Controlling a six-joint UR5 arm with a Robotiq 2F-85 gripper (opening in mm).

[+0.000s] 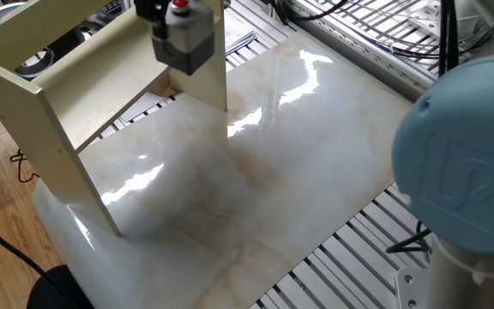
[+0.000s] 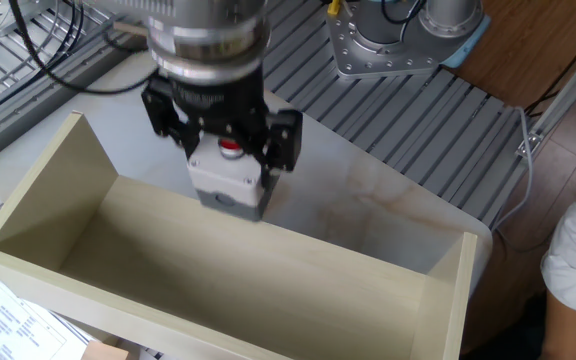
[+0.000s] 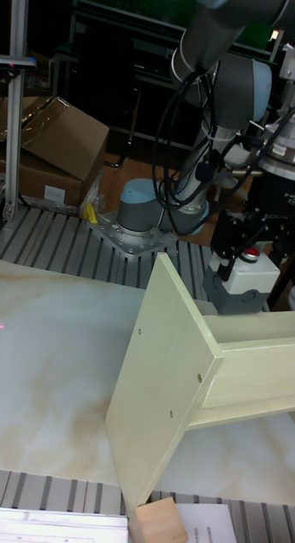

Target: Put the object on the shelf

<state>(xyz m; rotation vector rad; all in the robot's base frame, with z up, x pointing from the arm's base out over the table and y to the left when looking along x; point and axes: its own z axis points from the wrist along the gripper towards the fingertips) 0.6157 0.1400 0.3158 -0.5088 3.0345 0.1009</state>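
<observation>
Gripper [image 2: 225, 150], 2 fingers clamped on the box [image 2: 230, 182], button up; held clear above the shelf [image 2: 168, 262] edge, likely so it can pass over the board.

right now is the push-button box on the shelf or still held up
Still held up: the gripper is shut on the push-button box, which hangs above the shelf board, not resting on it.

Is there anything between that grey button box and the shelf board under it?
No. In the tall fixed view the grey button box, held in the tool, hangs above the shelf with only air between them.
</observation>
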